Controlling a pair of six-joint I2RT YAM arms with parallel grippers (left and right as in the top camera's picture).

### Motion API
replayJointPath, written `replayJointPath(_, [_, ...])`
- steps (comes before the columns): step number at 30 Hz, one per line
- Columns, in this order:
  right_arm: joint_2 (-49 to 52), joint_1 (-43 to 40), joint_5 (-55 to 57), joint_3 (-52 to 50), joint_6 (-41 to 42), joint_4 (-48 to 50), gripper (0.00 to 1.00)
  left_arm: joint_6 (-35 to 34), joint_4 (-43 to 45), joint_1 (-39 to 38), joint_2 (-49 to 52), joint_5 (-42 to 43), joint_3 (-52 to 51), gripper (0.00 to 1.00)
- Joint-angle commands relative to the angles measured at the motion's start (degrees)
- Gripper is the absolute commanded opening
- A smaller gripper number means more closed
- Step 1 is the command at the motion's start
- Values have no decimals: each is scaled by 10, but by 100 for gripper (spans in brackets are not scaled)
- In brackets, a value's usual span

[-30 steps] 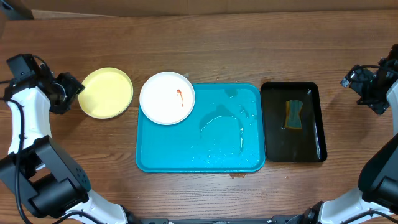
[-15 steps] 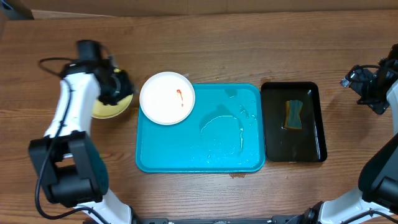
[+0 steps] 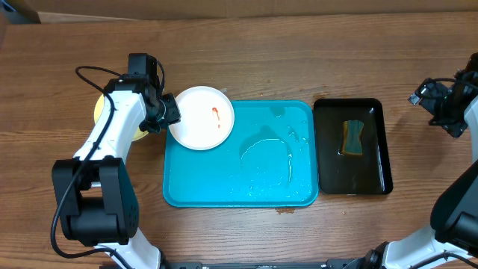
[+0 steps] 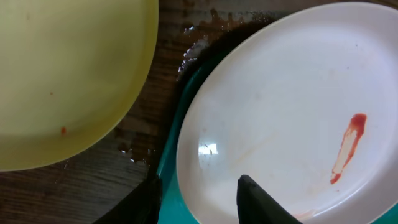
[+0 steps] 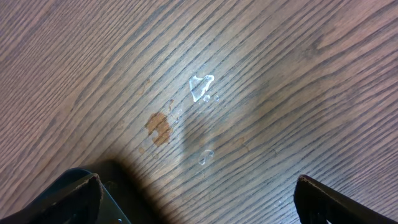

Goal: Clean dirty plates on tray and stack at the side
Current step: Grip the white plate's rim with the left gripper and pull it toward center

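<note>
A white plate (image 3: 200, 117) with a red smear (image 3: 216, 113) rests over the top-left corner of the turquoise tray (image 3: 239, 187). My left gripper (image 3: 166, 116) is open at this plate's left edge. In the left wrist view its fingers (image 4: 199, 202) straddle the rim of the white plate (image 4: 292, 112), one over the plate and one outside it above the tray's edge (image 4: 168, 168). The pale yellow plate (image 4: 62, 74) lies just to the left on the table, mostly hidden under my arm in the overhead view (image 3: 101, 112). A third plate is not in view. My right gripper (image 3: 441, 104) is open over bare wood (image 5: 199, 199).
A narrow black tray (image 3: 377, 149) with a sponge (image 3: 352, 138) stands right of the turquoise tray. The turquoise tray's floor is wet, with a curved water outline (image 3: 287, 161). Water drops and a brown stain (image 5: 158, 127) lie on the wood under the right gripper.
My left arm has swung from the far left, over the yellow plate, to the white plate's left edge. The right arm and the plates have not moved.
</note>
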Motion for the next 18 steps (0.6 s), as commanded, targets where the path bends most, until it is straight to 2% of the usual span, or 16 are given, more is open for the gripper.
replayJointPath(1, [-10,3,0,7,2,2,100,-15,10,-2,-3,-10,-22,40])
replayJointPath(16, [-10,3,0,7,3,2,100,-38,94,-2,-3,-10,-101,33])
replayJointPath(18, [-10,3,0,7,3,2,100,-38,95,-2,-3,-4,-106,24])
